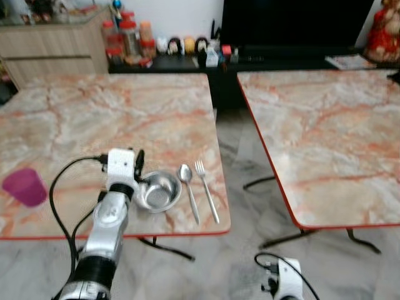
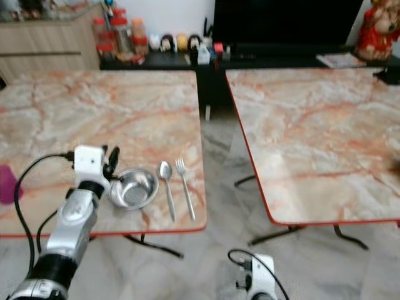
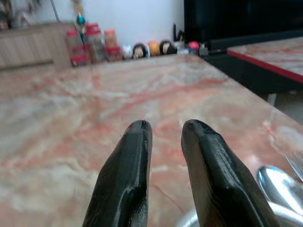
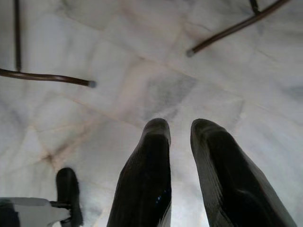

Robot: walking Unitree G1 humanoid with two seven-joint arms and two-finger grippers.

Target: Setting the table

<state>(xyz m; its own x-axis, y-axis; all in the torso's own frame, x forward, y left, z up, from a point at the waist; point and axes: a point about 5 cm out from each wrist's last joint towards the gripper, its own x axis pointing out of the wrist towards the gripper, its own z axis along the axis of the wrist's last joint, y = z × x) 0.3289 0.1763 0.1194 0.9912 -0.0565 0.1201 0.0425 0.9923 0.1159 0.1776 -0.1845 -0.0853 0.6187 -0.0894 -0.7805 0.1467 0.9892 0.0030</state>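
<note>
Though the left gripper (image 3: 163, 130) hovers at the left rim of the small round steel bowl (image 1: 157, 190), its two black fingers stand a narrow gap apart with nothing between them. The bowl sits near the front edge of the marble-patterned, red-edged table (image 1: 125, 119), just beside the steel spoon (image 1: 187, 187) and steel fork (image 1: 206, 187), the purple plastic cup (image 1: 25, 186) well apart. A sideways brush could likely push the bowl into the cutlery or off the edge; the right gripper (image 4: 180, 130), likewise narrowly parted and empty, hangs idle above the floor.
</note>
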